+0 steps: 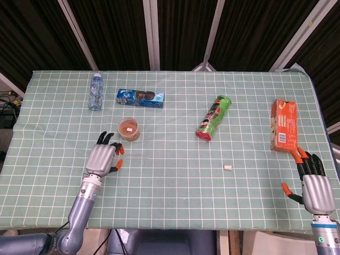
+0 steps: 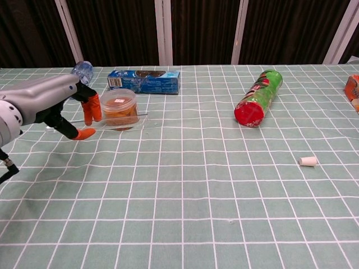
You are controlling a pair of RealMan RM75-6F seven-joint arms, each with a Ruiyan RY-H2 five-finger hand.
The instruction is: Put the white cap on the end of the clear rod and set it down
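Note:
My left hand (image 2: 47,103) hovers above the table's left side and pinches one end of the clear rod (image 2: 140,117) between its orange-tipped fingers. The thin, nearly see-through rod sticks out to the right, level, passing in front of the orange jar. In the head view the left hand (image 1: 103,158) sits just below the jar and the rod (image 1: 134,155) shows only faintly. The small white cap (image 1: 228,168) lies alone on the cloth to the right of centre (image 2: 307,161). My right hand (image 1: 313,183) hovers at the near right corner, fingers apart and empty.
An orange jar (image 1: 129,129) stands close beyond the left hand. A water bottle (image 1: 95,91) and a blue cookie box (image 1: 140,98) lie at the back left. A green chips can (image 1: 213,117) lies mid-table. An orange carton (image 1: 283,125) lies near the right edge.

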